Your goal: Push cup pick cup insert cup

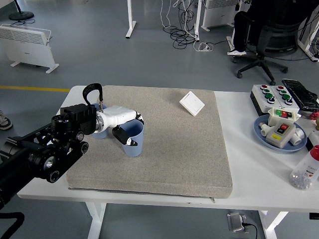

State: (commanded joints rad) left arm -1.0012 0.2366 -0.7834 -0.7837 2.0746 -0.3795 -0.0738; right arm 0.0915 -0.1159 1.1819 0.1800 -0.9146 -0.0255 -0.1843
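In the head view, the left hand point(122, 125) reaches in from the lower left of the frame and closes narrowly around the blue cup point(132, 140), its upper fingers lying along the cup's far rim and its thumb point(125, 138) pressed on the near wall. The cup stands upright left of centre on the grey mat point(174, 144), and a second blue cup point(100, 133) shows partly behind the wrist, just left of it. A white square switch plate point(192, 103) lies well apart at the mat's upper right, and a blue tray point(262, 136) of button boxes sits at the right edge.

two blue cups point(132, 140), one hand point(122, 124)
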